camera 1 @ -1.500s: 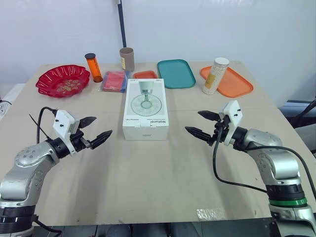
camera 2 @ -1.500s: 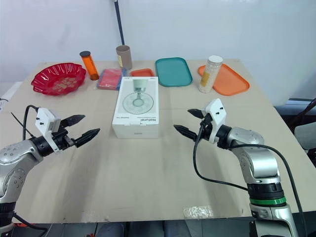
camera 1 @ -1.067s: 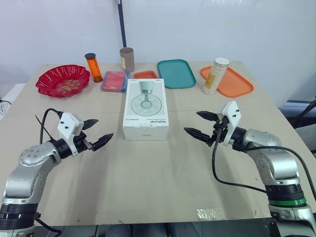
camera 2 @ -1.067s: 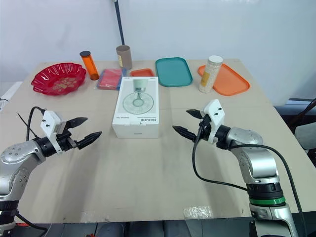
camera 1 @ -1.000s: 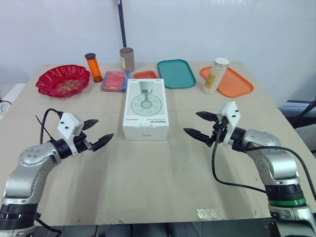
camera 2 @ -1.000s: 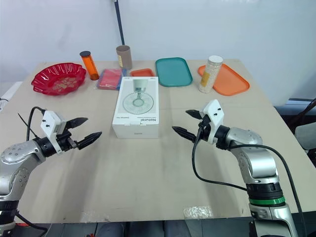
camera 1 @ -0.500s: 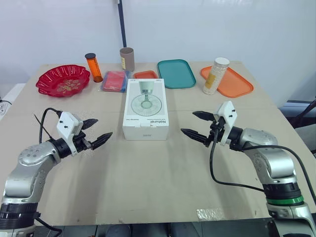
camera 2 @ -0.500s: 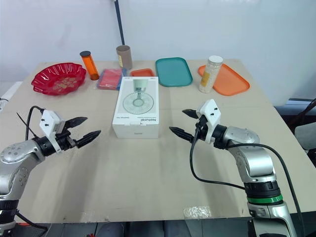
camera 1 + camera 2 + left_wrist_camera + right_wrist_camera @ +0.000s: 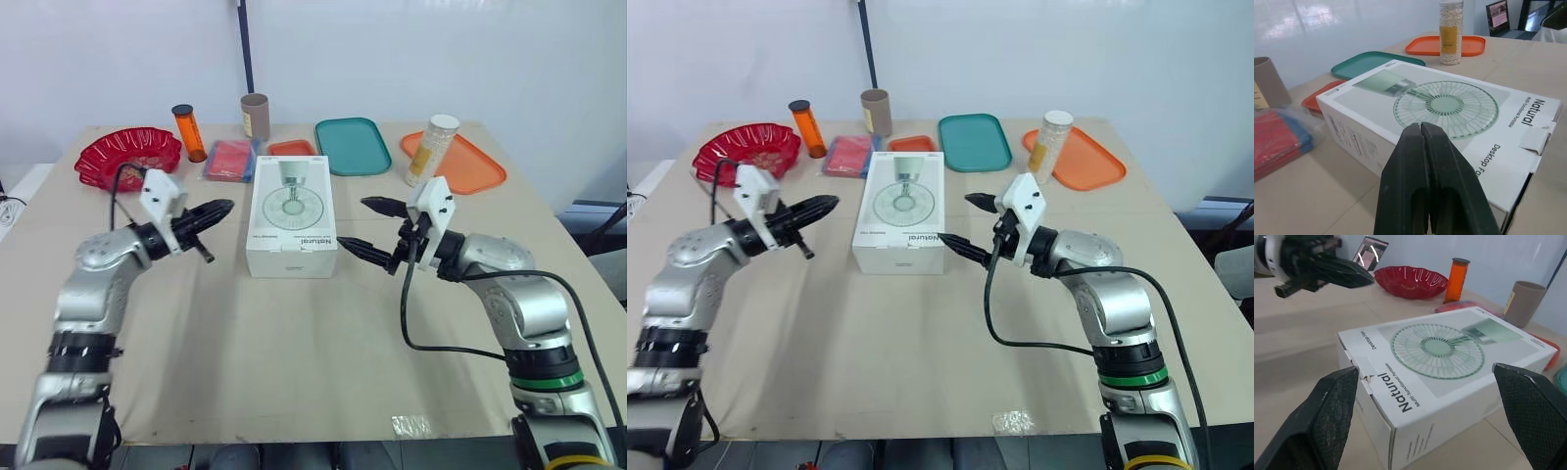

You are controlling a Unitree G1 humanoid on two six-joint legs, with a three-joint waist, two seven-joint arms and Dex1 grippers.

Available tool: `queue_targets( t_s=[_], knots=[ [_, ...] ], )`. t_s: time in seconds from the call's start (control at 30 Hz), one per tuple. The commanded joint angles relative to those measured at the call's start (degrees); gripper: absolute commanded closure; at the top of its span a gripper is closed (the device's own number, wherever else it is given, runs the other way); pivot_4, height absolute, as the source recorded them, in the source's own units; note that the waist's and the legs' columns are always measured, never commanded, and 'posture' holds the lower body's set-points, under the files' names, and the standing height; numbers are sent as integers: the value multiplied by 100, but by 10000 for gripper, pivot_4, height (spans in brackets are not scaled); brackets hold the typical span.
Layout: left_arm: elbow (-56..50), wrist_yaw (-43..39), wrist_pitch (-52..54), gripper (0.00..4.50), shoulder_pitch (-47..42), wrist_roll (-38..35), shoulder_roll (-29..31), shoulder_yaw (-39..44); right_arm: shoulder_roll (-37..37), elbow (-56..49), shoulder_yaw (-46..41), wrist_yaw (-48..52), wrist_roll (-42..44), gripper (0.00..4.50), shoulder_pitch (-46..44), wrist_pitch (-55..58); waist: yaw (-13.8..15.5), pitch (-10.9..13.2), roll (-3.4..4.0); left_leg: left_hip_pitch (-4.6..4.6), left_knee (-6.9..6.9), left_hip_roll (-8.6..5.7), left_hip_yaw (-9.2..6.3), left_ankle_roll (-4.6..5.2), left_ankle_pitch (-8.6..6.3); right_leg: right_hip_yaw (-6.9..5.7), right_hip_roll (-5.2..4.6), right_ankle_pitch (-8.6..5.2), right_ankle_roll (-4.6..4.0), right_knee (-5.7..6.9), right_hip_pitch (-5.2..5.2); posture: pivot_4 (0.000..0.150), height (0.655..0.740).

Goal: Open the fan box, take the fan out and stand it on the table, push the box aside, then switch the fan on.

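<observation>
Fan box point(image 9: 291, 217), centre frame, sealed; pinched-together left gripper point(image 9: 220, 207) and wide-spread right gripper point(image 9: 353, 221) are closing in to open it.

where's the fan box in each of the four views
left eye view: fan box lies flat in the middle of the picture.
right eye view: fan box sits just left of the middle.
left wrist view: fan box is close ahead of the shut jaws, printed fan up.
right wrist view: fan box is seen between the open jaws.
Shared landmark: the brown tube standing behind the fan box.
</observation>
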Motion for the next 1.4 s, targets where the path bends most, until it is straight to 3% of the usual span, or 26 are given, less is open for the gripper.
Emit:
queue_targets(
  t_s=[0.03, 0.33, 0.93, 1.4],
  knots=[
    [599, -246, -445, 44244, -428, 329, -130, -255, 117, -227, 128, -138, -75, 0, -225, 57, -3, 0, 0, 0, 0, 0, 0, 0, 0, 0, 0, 0, 0, 0, 0, 1500, 7400],
    [1528, -462, -1047, 44244, -672, 895, -341, -625, 328, -85, 651, -133, -465, 0, -411, 9, -10, 0, 0, -4, 1, 1, -1, 1, 0, 0, 1, 0, -1, 5, -9, 1500, 7400],
    [1117, -422, -929, 44244, -309, 898, -349, -497, 660, 1019, 1534, 9, -1405, 0, -1179, -208, -15, -1, 1, -1, 2, 0, -2, 1, 0, -1, 0, 0, -1, 10, -10, 1500, 7400],
    [812, -341, -834, 44244, -57, 914, -489, -553, 958, 1439, 1198, -88, -1433, 0, -1394, 46, -14, -2, 2, -1, 2, 0, -2, 0, 0, 0, 0, 0, -1, 11, -10, 1500, 7400]
  ],
)
